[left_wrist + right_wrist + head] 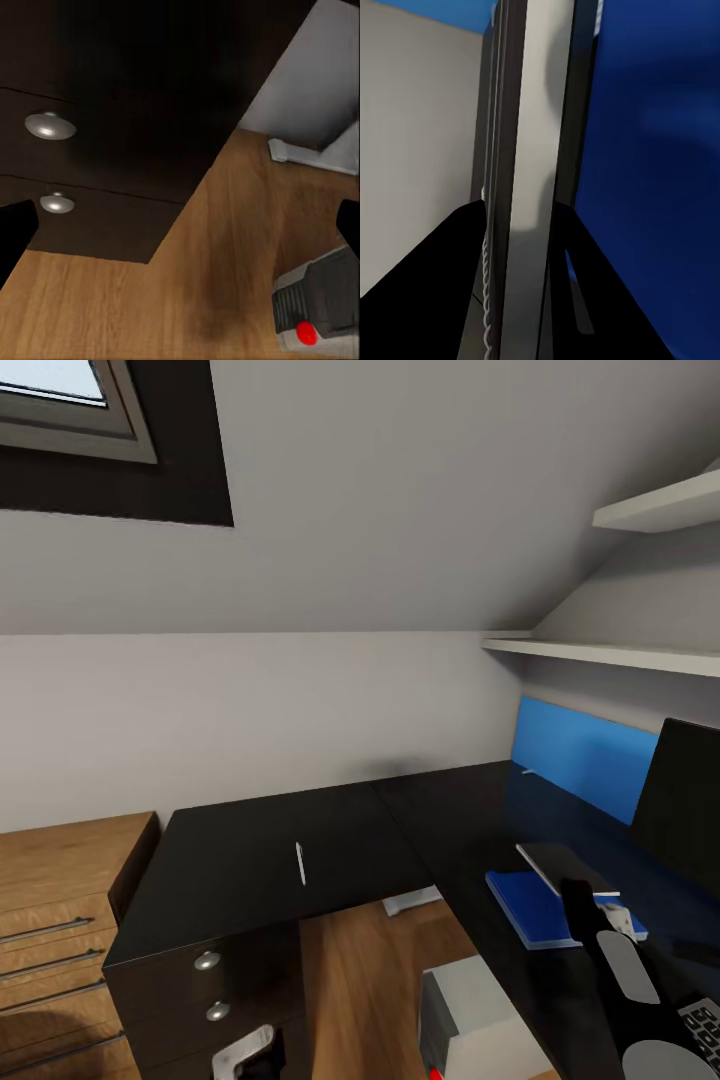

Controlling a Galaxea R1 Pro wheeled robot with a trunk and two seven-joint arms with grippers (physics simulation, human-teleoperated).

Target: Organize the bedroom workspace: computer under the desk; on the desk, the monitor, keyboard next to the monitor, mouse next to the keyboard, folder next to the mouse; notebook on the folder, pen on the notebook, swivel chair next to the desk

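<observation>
An attic bedroom corner is being shown. The black L-shaped tabletop [300,840] is being viewed from above, its drawer unit [210,985] at the near left end. The black monitor [685,800] is standing at the right edge. Under the tabletop, the grey computer [470,1015] is resting on the wood floor. The blue folder [535,910] is lying flat on the tabletop. Just above it, the thin grey notebook [529,150] is being clamped edge-on between the right gripper's [608,913] fingers; it is judged light, stiff and slippery, best held at its edge. The white pen [299,863] is lying well apart to the left; a slim, rolling thing, best pinched mid-length. The left gripper's [180,240] fingers are being held wide apart in front of the drawer unit.
</observation>
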